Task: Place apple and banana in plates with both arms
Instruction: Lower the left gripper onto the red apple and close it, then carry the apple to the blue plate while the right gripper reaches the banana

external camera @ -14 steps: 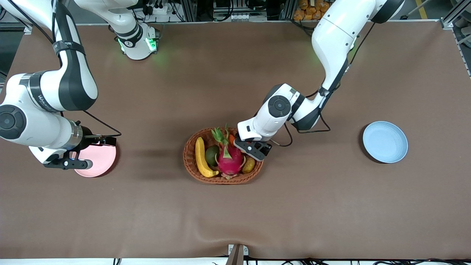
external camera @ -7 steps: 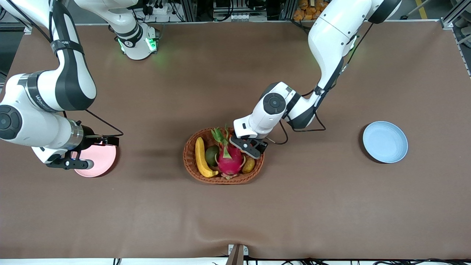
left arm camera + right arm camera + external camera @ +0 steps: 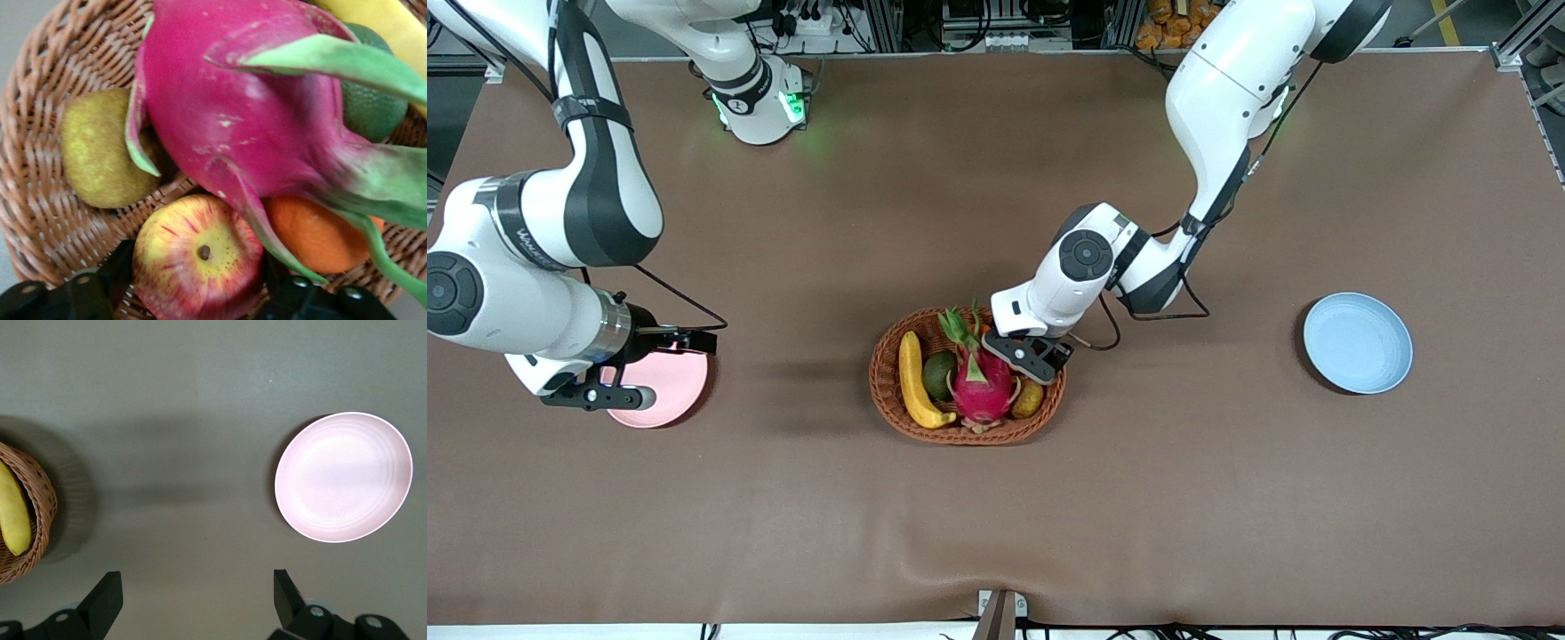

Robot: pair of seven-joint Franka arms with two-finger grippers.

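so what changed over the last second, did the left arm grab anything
The left gripper slid across the basket toward the right arm's end and is starting to close on the apple, which sits in the basket beside the dragon fruit. The right gripper waits open over the pink plate. The banana, blue plate and other fruit stayed put.

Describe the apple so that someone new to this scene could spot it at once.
Find the brown wicker basket in the middle of the table. At its end toward the left arm, the apple sits between the left gripper's fingers, beside the magenta dragon fruit. It alone is red streaked with yellow, with a dark stem dimple.
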